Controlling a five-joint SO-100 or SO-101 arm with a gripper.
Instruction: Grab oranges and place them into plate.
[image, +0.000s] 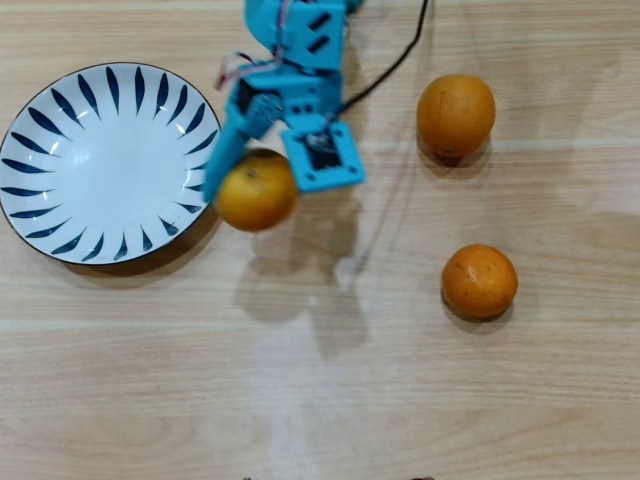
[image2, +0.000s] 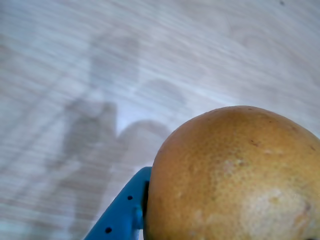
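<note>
Overhead view, left to right, all places given against the plate (image: 60, 215).

Plate: white, dark blue petal strokes around the rim, on the pale wood-grain counter (image: 300, 400) at far left. Nothing lies in it.

Yellowish orange (image: 257, 191): just off the plate's right rim, its outline meeting or barely overlapping the rim edge as seen from above. It looks lifted off the counter; a soft shadow falls lower right of it. Blue arm (image: 297, 60) reaches down from the top edge, right of the plate. The fingers (image: 228, 150) are clamped on this orange: one blue finger runs along its upper left side, and the motor housing sits at its upper right. Gripper (image: 262, 160) centre sits over the fruit's top.

A black cable (image: 395, 62) trails from the arm toward the top edge.

Larger orange (image: 455, 114): well right of the plate, resting on the counter, level with the plate's upper half.

Third orange (image: 479, 281): also well right of the plate, resting on the counter, lower than the larger one.

Wrist view: the held orange (image2: 235, 175) fills the lower right; dimpled skin, pale patches. One blue finger (image2: 122, 215) presses its left side. Counter (image2: 100, 75) behind is motion-blurred, arm shadows across it.
</note>
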